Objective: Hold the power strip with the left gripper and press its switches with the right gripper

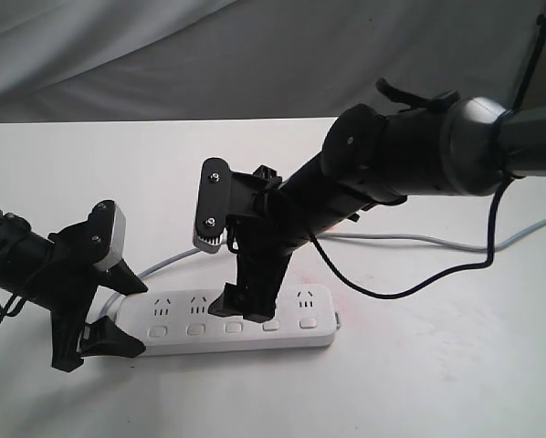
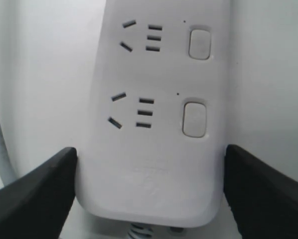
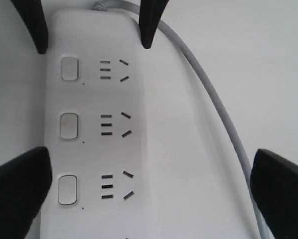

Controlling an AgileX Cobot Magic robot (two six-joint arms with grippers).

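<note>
The white power strip [image 1: 255,339] lies flat on the white table, its switches [image 1: 196,329] in a row along the near side. My left gripper [image 1: 120,312] clamps the cord end; in the left wrist view its black fingers [image 2: 39,194] press both sides of the power strip [image 2: 154,169], with two switches [image 2: 194,119] beyond. My right gripper [image 1: 246,306] hovers over the strip's middle. In the right wrist view the right gripper [image 3: 151,194] stands wide open, straddling the power strip [image 3: 159,149] beside three switches [image 3: 69,125], touching none that I can see.
The strip's grey cord [image 3: 209,99] curves away along the table behind the strip [image 1: 163,265]. A black cable [image 1: 410,287] hangs from the right arm over the table [image 1: 437,365]. Grey cloth [image 1: 255,55] backs the scene.
</note>
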